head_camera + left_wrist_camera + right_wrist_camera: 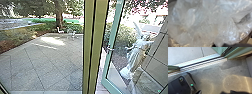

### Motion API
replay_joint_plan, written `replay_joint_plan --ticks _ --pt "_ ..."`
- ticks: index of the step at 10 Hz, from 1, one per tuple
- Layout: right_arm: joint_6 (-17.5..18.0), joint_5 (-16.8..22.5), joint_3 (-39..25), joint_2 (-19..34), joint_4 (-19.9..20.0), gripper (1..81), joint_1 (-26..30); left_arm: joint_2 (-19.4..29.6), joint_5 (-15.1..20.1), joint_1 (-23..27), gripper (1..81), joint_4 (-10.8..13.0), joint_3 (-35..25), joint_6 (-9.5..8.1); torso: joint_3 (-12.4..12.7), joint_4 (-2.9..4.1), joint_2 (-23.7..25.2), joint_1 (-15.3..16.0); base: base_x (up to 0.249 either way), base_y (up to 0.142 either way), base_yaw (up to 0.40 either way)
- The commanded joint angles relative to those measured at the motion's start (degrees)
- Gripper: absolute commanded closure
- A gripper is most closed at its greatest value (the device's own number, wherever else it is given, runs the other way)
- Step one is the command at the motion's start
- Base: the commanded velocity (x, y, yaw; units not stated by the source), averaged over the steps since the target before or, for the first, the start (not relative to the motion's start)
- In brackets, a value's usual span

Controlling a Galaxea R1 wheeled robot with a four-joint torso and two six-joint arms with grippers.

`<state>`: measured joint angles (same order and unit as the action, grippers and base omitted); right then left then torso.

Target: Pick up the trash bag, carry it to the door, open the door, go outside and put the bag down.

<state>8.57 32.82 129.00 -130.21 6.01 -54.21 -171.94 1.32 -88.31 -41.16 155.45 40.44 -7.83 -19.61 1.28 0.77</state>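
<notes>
- The trash bag (205, 22) is close by the left wrist; how the left gripper or right gripper stands, I cannot tell.
- The door (113, 30) is open; going outside seems in hand.
- Crossing the sill (199, 60) likely calls for slow, centred driving.

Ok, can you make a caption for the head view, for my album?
Sun patches on a paved yard, a tree beyond it, and a pale statue showing in the door glass.
</notes>
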Motion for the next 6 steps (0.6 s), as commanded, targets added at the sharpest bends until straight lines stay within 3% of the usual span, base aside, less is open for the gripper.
replay_joint_plan --ticks 1,4,6 --pt "-1.5 -13.2 -10.3 3.9 7.9 1.0 -7.0 -0.4 4.6 1.9 81.1 0.2 -0.3 0.35 0.0 0.0 0.0 0.0 0.0 0.0 0.0" --pt "-1.5 -20.2 -14.0 -0.2 7.9 1.0 -14.7 -0.7 4.3 2.0 81.1 0.3 -0.1 0.43 0.0 0.0 0.0 0.0 0.0 0.0 0.0" --pt "-1.4 -21.3 -13.8 -4.3 7.7 1.0 -18.3 -0.3 4.0 2.2 81.1 0.2 -0.1 0.35 0.1 0.0 0.0 0.0 0.0 0.0 0.0"
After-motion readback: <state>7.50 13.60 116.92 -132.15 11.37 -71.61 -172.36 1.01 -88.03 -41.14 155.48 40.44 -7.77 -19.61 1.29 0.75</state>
